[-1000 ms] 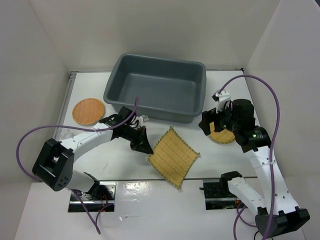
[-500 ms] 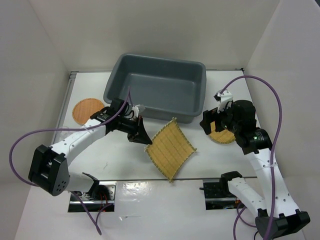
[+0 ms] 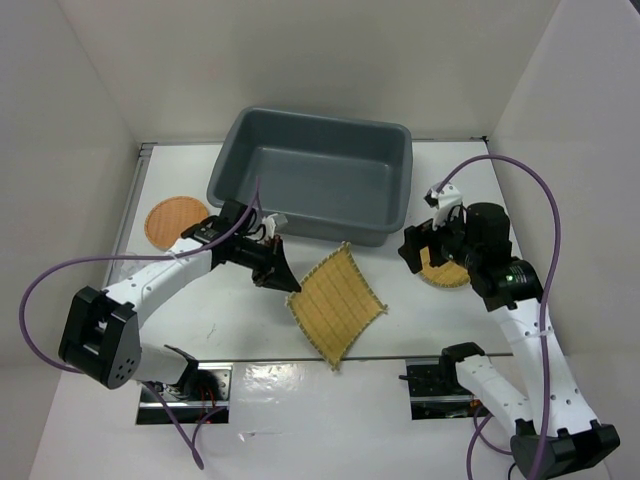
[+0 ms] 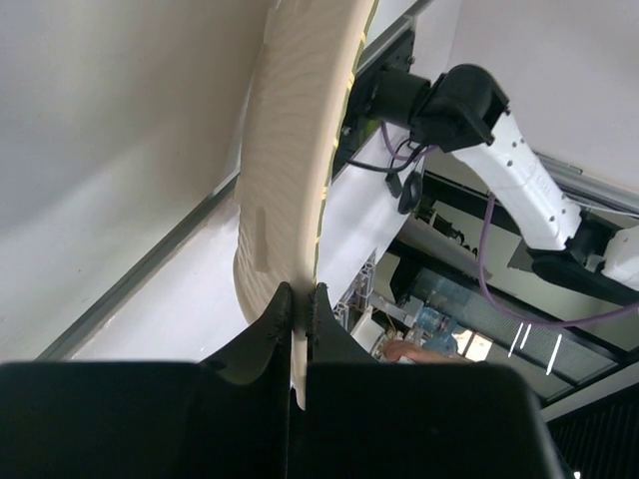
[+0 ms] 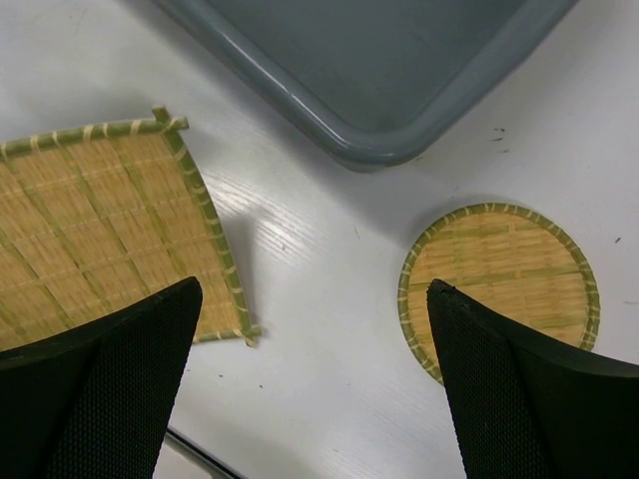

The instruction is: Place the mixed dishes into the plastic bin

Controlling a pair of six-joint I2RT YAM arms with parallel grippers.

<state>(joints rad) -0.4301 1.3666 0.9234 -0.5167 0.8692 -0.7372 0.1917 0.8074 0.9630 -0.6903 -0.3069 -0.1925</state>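
Note:
The square tan woven plate hangs tilted in front of the dark grey plastic bin, lifted by its left corner. My left gripper is shut on that corner; the left wrist view shows the plate's pale underside edge-on, running up from my closed left gripper. My right gripper hovers open over the table. In its wrist view the right gripper sits between the square plate and the small round woven plate, touching neither. A round orange-brown plate lies left of the bin.
The bin's near corner is just beyond my right fingers. The round woven plate lies partly under my right arm. White walls close the table on the left, back and right.
My left arm has drawn the held square plate up and slightly left, towards the bin's front wall, tilting it more. The right gripper has barely moved.

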